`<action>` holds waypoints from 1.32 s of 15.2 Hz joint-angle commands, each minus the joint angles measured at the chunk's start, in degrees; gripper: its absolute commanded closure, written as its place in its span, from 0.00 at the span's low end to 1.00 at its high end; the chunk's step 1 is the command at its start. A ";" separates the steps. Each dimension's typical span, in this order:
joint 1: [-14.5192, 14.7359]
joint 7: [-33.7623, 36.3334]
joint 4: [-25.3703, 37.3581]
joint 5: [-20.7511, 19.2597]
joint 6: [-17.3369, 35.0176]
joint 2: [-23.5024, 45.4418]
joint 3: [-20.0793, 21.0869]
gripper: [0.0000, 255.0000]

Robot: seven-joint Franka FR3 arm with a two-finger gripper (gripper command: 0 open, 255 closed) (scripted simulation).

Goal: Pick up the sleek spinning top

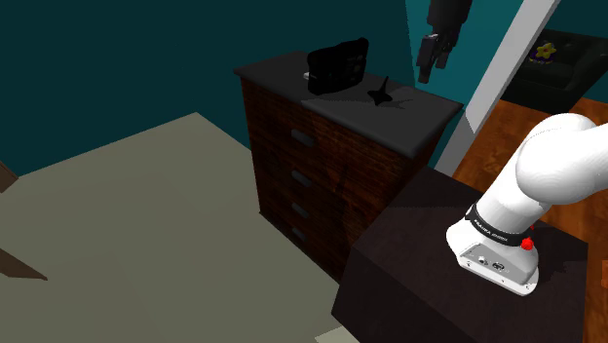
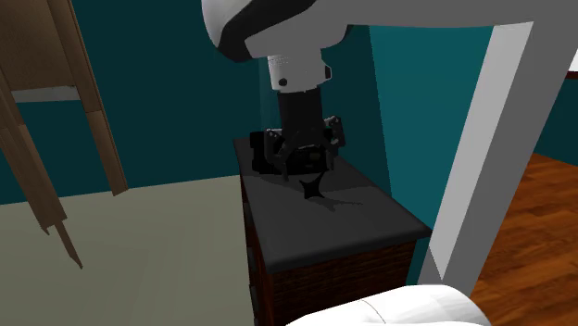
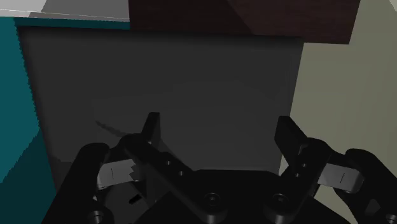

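Note:
The spinning top (image 1: 382, 95) is small and black, with a thin stem, and it stands on the dark top of a dresser (image 1: 409, 125). In the second exterior view the top (image 2: 312, 188) sits just below my gripper (image 2: 304, 169). In the shoulder view my gripper (image 1: 427, 73) hangs above the dresser, a little to the right of the top and clear of it. In the wrist view my gripper (image 3: 219, 133) is open, its fingers (image 3: 151, 127) standing wide apart over the grey dresser surface (image 3: 210, 83) with nothing between them.
A bulky black object (image 1: 338, 65) stands on the dresser's far end, just behind the top. The dresser front (image 1: 312, 175) is reddish-brown with several drawers. A pale door post (image 2: 468, 185) rises beside it against a teal wall. My dark stand (image 1: 429, 263) abuts the dresser.

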 commanded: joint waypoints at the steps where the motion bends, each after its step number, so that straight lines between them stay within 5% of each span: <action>1: 0.00 0.00 0.00 0.00 0.00 0.00 0.00 0.00; 13: -2.00 -2.27 -10.66 1.02 41.82 8.51 -10.38 0.00; 20: -1.97 -2.68 -14.30 1.08 49.14 11.16 -11.47 0.00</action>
